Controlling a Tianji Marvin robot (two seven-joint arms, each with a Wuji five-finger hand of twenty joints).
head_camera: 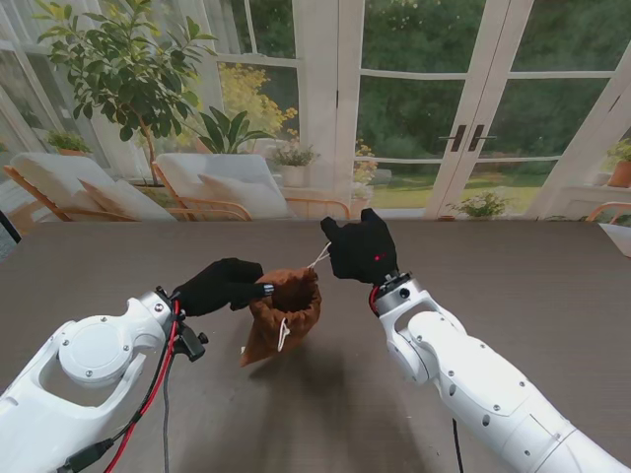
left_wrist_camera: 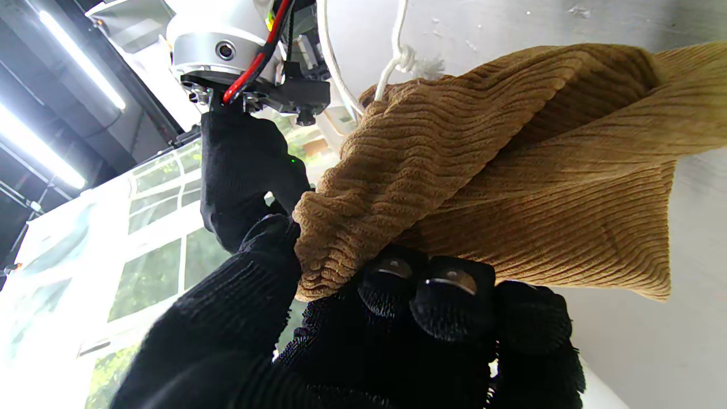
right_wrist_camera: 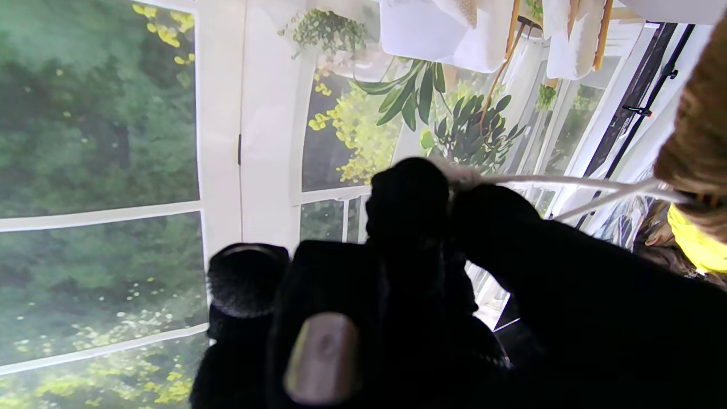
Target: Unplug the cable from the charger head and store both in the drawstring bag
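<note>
The brown drawstring bag hangs at the centre of the stand view above the dark surface, its mouth partly open and turned upward. The left hand is clamped on the bag's rim from the left, its fingers seen pinching the corduroy edge in the left wrist view. The right hand is held just right of the mouth and farther back, its fingers closed on the white drawstring, which runs taut from the rim. The cable and charger head cannot be seen in any view; they are judged to lie inside the bag already, so the closing of the mouth appears to be the step in hand. That step would be done best with the rim kept pinned by the left hand while the cord is drawn steadily away to the right, along its own line, so that the bag is not tipped or dragged. Wide bare surface lies to the right and towards the upper part of the frame, well clear of any edge, leaving ample room for the pull.
</note>
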